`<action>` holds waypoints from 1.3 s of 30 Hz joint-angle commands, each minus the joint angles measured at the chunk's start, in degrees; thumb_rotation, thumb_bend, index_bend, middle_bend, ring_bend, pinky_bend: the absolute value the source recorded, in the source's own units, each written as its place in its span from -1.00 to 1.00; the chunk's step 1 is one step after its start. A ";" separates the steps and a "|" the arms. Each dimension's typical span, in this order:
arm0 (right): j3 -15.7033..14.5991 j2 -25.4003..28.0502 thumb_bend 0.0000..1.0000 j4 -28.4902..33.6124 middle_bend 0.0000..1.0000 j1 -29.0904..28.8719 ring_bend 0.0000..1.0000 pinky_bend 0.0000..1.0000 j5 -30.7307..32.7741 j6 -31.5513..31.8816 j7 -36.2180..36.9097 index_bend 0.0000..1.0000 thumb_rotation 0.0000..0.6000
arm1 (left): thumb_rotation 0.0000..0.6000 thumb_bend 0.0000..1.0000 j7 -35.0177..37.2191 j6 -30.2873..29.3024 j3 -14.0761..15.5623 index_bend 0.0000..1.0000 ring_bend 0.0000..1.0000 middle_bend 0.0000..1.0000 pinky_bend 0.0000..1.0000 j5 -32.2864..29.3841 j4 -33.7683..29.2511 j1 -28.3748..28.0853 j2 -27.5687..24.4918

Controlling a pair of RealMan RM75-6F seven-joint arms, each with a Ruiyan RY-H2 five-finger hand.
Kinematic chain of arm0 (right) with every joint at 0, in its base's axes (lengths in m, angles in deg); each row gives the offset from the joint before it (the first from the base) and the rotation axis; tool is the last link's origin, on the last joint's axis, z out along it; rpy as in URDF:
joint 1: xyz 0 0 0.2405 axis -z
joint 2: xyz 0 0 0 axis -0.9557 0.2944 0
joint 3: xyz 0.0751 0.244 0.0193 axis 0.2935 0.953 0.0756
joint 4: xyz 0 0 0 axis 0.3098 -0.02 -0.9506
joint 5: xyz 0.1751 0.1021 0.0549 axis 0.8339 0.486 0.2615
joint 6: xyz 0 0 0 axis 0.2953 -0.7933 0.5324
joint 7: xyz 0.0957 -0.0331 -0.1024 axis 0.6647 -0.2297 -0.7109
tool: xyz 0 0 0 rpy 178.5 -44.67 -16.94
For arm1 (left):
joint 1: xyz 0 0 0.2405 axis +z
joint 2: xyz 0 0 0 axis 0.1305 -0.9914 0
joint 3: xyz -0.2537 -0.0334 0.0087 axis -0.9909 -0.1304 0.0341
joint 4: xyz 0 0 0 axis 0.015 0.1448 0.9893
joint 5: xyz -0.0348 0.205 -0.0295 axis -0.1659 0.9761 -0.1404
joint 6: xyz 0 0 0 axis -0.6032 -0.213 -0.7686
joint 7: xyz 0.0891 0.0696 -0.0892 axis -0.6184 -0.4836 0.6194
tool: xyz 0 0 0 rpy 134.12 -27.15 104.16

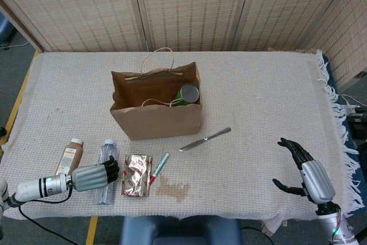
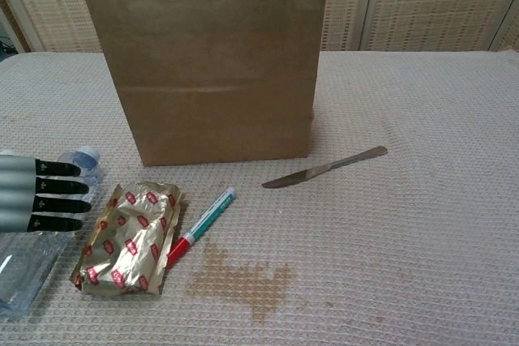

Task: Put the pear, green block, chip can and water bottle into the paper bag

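Observation:
The brown paper bag [image 1: 155, 113] stands open at mid-table and fills the upper chest view as the bag [image 2: 207, 62]. Inside it, at the right end, stands the green chip can [image 1: 189, 93], with a bit of green beside it. The clear water bottle [image 1: 106, 162] lies on the cloth at the front left, its cap [image 2: 85, 156] pointing away from me. My left hand [image 1: 94, 175] lies across the bottle's middle with its fingers [image 2: 57, 192] curled over it. My right hand [image 1: 301, 167] hovers open at the front right, holding nothing.
A brown drink bottle [image 1: 70, 154] lies left of the water bottle. A gold foil packet [image 1: 136, 174], a red-and-green marker [image 1: 159, 168] and a brown stain [image 1: 174, 187] lie to its right. A butter knife [image 1: 205, 139] lies right of the bag.

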 commanded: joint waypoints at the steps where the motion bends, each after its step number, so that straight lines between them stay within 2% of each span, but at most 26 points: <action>1: -0.02 0.03 -0.83 -0.04 -0.70 0.04 -0.86 -0.61 -0.12 0.13 0.04 -0.98 1.00 | 1.00 0.33 0.02 -4.94 -0.85 0.18 0.18 0.26 0.46 -0.86 -1.85 0.23 -1.78; 6: -0.12 0.18 -0.83 -0.17 -0.70 0.17 -0.86 -0.61 -0.56 0.56 0.46 -0.98 1.00 | 1.00 0.33 -0.80 -11.47 -3.35 0.18 0.18 0.26 0.46 -3.09 -6.72 0.76 -5.92; 8: -0.22 0.31 -0.83 -0.22 -0.70 0.17 -0.86 -0.61 -0.71 0.56 0.73 -0.98 1.00 | 1.00 0.33 -0.72 -13.43 -5.23 0.18 0.18 0.27 0.46 -5.25 -9.51 1.44 -8.22; 11: -0.32 0.46 -0.83 -0.16 -0.70 0.14 -0.86 -0.61 -0.78 0.46 1.00 -0.98 1.00 | 1.00 0.33 1.25 -14.46 -9.33 0.18 0.18 0.26 0.45 -10.72 -13.99 2.88 -11.26; 15: -0.35 0.38 -0.83 -0.21 -0.70 0.15 -0.86 -0.61 -1.06 0.60 0.72 -0.98 1.00 | 1.00 0.33 8.39 -12.99 -17.54 0.18 0.18 0.27 0.44 -22.41 -22.15 5.17 -13.35; 17: -0.36 0.35 -0.83 -0.23 -0.70 0.18 -0.86 -0.61 -1.22 0.76 0.76 -0.98 1.00 | 1.00 0.33 13.18 -11.58 -22.85 0.19 0.19 0.27 0.44 -29.43 -28.49 5.90 -14.01; 20: -0.48 0.37 -0.83 -0.20 -0.70 0.12 -0.86 -0.61 -1.35 0.63 1.06 -0.98 1.00 | 1.00 0.33 18.28 -9.43 -31.40 0.19 0.19 0.27 0.42 -39.64 -41.96 6.37 -15.38; 24: -0.82 0.39 -0.83 -0.36 -0.70 -0.06 -0.86 -0.61 -1.34 -0.09 1.00 -0.98 1.00 | 1.00 0.34 22.02 -4.10 -41.88 0.18 0.19 0.26 0.40 -52.31 -67.77 6.47 -20.29; 27: -0.86 0.39 -0.83 -0.34 -0.70 -0.15 -0.86 -0.61 -1.32 -0.30 0.98 -0.98 1.00 | 1.00 0.34 22.63 0.46 -46.74 0.18 0.19 0.27 0.41 -59.17 -82.71 6.52 -24.09; 30: -0.85 0.42 -0.83 -0.42 -0.70 -0.22 -0.86 -0.62 -1.07 -0.53 1.17 -0.98 1.00 | 1.00 0.34 19.71 2.46 -49.25 0.18 0.19 0.28 0.42 -62.10 -90.07 5.63 -25.28; 36: -0.78 0.61 -0.83 -0.61 -0.70 -0.39 -0.86 -0.62 -0.73 -0.85 1.73 -0.98 1.00 | 1.00 0.34 13.83 5.17 -52.34 0.18 0.19 0.28 0.43 -65.51 -97.35 1.81 -22.88; 39: -0.78 0.70 -0.83 -0.51 -0.70 -0.49 -0.86 -0.62 -0.41 -1.20 1.86 -0.98 1.00 | 1.00 0.33 10.64 5.61 -53.15 0.18 0.19 0.28 0.43 -65.86 -98.30 -0.32 -21.06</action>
